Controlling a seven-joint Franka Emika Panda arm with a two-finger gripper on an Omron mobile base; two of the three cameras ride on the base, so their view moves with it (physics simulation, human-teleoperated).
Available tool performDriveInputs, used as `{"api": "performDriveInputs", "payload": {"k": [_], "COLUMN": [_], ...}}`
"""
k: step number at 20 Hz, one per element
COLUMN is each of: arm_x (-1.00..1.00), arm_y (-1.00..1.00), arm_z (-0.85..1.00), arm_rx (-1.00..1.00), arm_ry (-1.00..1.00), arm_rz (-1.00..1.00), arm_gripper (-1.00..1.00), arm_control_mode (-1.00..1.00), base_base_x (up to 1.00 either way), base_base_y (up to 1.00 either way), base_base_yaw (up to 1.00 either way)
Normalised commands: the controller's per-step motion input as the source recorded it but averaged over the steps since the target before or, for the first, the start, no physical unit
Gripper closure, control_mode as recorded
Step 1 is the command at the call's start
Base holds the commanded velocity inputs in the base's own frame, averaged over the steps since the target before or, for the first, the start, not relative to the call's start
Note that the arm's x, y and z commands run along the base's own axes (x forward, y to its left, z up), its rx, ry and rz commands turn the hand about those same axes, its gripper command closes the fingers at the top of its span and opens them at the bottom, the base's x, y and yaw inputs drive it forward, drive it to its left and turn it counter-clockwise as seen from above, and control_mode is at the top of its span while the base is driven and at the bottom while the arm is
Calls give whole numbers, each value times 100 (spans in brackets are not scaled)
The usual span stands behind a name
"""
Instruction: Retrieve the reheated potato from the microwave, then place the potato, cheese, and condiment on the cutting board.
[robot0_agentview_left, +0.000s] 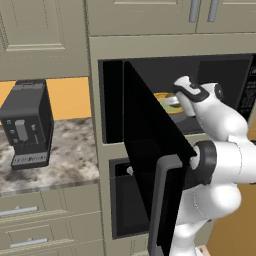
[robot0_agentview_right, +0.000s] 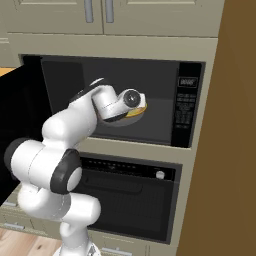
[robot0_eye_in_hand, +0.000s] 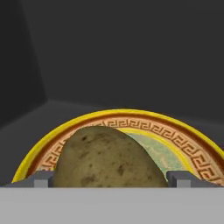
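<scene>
With the black-fronted built-in microwave already open, the oval olive-brown potato sits on its yellow-rimmed patterned plate at six o'clock between spread, empty jaws, every placement still pending.

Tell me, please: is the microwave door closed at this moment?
No, the microwave stands with its black door swung wide open, and the plate inside is visible.

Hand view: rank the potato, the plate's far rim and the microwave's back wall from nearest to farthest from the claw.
1. Potato, between the open claw's fingertips.
2. Plate's far rim, arcing behind the potato.
3. Microwave's back wall, dark, beyond the plate.
</scene>
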Motion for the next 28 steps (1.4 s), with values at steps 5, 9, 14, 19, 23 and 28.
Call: {"api": "performDriveInputs", "payload": {"k": [5, 9, 14, 19, 23, 28], "arm_x": [-47, -51, -45, -40, -42, -45], "arm_y": [0, 0, 0, 0, 0, 0], "arm_z": [17, 18, 34, 32, 26, 33], "arm_rx": [0, 0, 0, -1, -4, 0], "arm_ry": [0, -2, -2, 11, 13, 3], "arm_rz": [-3, -1, -1, -8, -9, -9], "arm_gripper": [100, 100, 100, 100, 100, 100], "arm_control_mode": [-100, -100, -100, -100, -100, -100], "base_base_x": [0, 0, 0, 0, 0, 0], "base_base_y": [0, 0, 0, 0, 0, 0], "base_base_yaw": [0, 0, 0, 0, 0, 0]}}
